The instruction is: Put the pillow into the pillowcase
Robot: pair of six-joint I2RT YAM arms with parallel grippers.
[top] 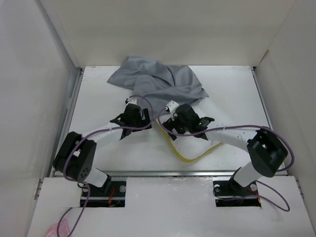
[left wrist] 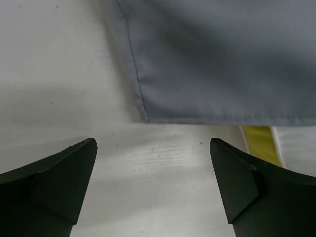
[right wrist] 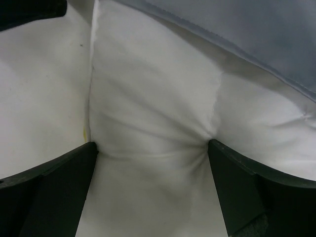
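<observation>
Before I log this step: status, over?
Left fingers open by grey fabric pillowcase corner. Right fingers open astride cream foam pillow. Pillowcase overlaps pillow. No obstruction seen.

Reads as a robotics lab test cell. Boxed in by plain white panels [top: 29, 74] left of, behind and right of a white table [top: 113, 158]. Bolted at the table's near edge, a left arm [top: 74, 158] and a right arm [top: 266, 153], black and white, trailing loose purple cables [top: 237, 127]. Bare metal rail [top: 163, 173] along that same edge
</observation>
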